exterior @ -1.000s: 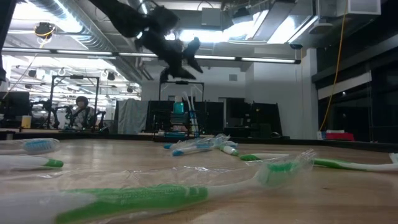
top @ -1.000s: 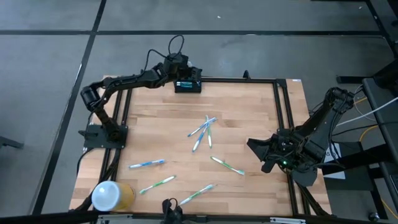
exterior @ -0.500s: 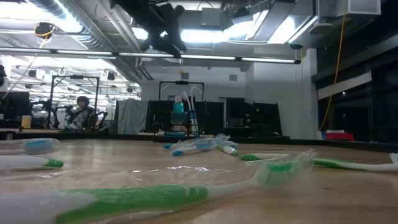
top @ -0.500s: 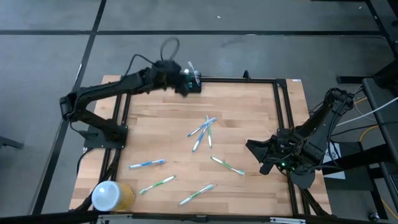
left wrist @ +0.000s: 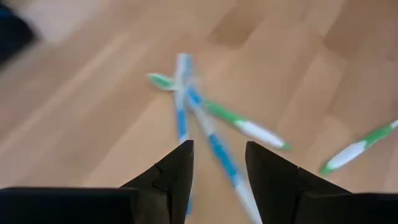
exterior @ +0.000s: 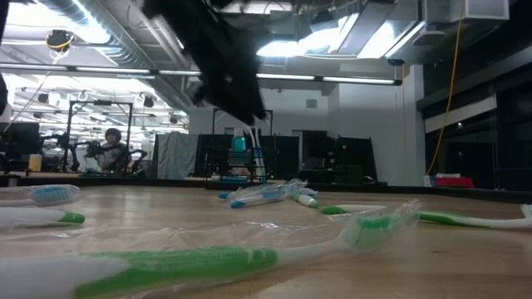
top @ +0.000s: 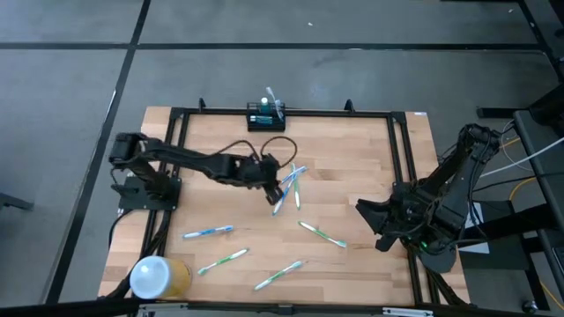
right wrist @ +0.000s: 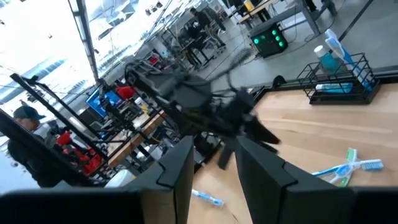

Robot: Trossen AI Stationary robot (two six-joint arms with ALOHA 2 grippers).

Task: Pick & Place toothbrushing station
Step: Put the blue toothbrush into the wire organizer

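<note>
Your left gripper point(top: 276, 179) hangs over the middle of the wooden table point(top: 352, 158), its fingers parted with nothing between them, as the left wrist view shows only brushes lying on the wood below, seen through the gap. Directly beneath and just ahead of it lies the crossed cluster of blue and green toothbrushes point(top: 288, 187), close enough that it reads as the next pick. The toothbrushing station point(top: 265, 120), the small black rack, sits at the table's far edge, well apart from this gripper and behind it; two or so brushes point(top: 272, 100) already stand upright in it, so judge the job as begun but far from finished. Left to collect, besides the cluster, are a green brush point(top: 321, 234) off toward the right arm's side, a blue one point(top: 208, 232) on the near left, and two more green ones point(top: 223, 260) point(top: 278, 275) nearer the front edge. The white-and-yellow cylinder point(top: 159, 277) stands at the front left corner, clear of the work. Your right gripper point(top: 377, 220) waits at the table's right edge, jaws apart and holding nothing.
</note>
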